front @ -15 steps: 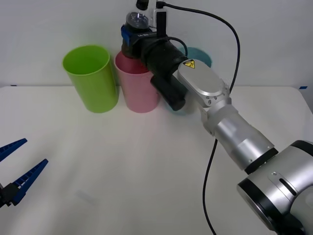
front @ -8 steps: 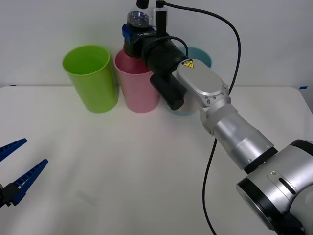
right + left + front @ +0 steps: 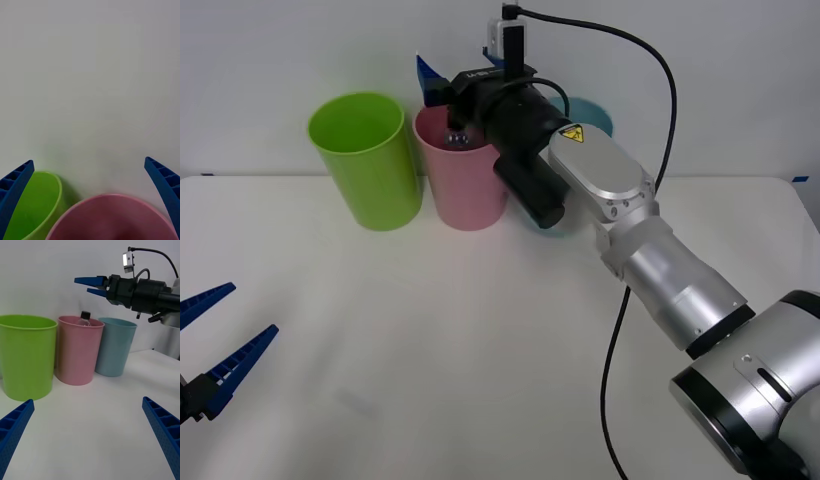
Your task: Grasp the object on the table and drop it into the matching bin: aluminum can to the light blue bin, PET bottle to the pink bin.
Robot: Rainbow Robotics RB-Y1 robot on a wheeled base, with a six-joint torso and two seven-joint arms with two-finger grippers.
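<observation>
From the front, your right gripper (image 3: 442, 88) hangs just above the pink bin (image 3: 465, 180), jaws spread and holding nothing. The bottle (image 3: 454, 136) sits just below the fingers, partly sunk into the bin's mouth. The light blue bin (image 3: 590, 115) is mostly hidden behind the arm, and the green bin (image 3: 368, 160) stands just beside the pink one on the far side from it. Your forearm runs very close past the blue bin, so a careless pull-back could knock it over.

In the right wrist view, the two blue fingers (image 3: 15, 191) stand wide apart with nothing between them. The pink bin's rim lies under the gap and the green bin just off to one side.

In the left wrist view, your left gripper (image 3: 90, 435) is wide open and empty, well above the table (image 3: 97, 420) and well apart from the bins. From here the bottle's black cap (image 3: 85, 315) pokes above the pink rim, below the right gripper. If the bottle is leaning on the rim instead of dropping clear, it may tip back out, or a descending finger could catch it.
</observation>
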